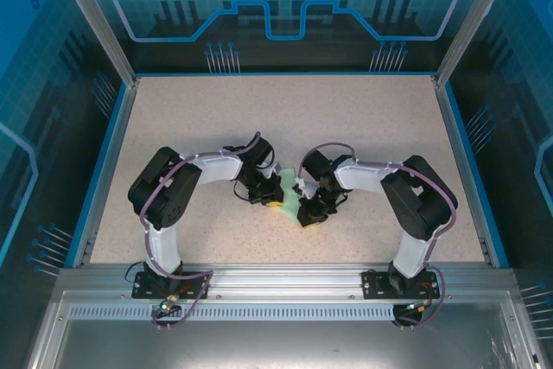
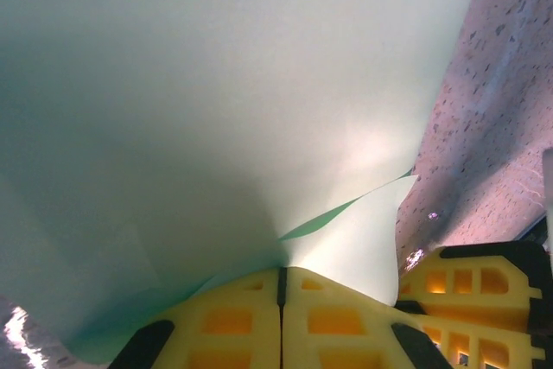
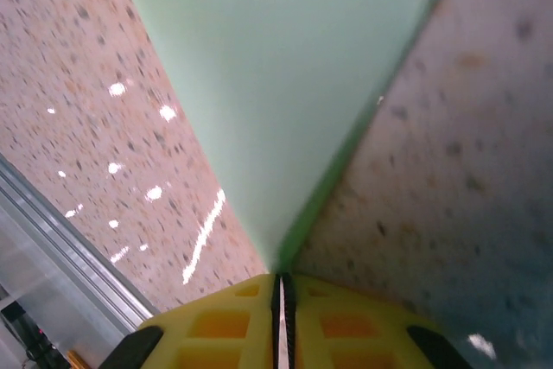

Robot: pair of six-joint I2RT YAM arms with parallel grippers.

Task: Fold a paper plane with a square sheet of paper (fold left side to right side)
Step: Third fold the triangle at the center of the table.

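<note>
Yellow fingers point(image 2: 225, 321) of the left tool are shut on the mint-green paper sheet point(image 2: 216, 101), and those of the right tool are still closing at its tip, over the counter point(image 3: 78, 127), where it could be torn or creased askew by uneven pulling.

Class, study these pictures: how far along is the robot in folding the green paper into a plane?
Done: the paper already has overlapping folded layers and narrows to a wedge. In hand: the left gripper is shut on it, and the right gripper is still closing at its tip. To do: it is not yet a slim dart, so more folds likely remain.
</note>
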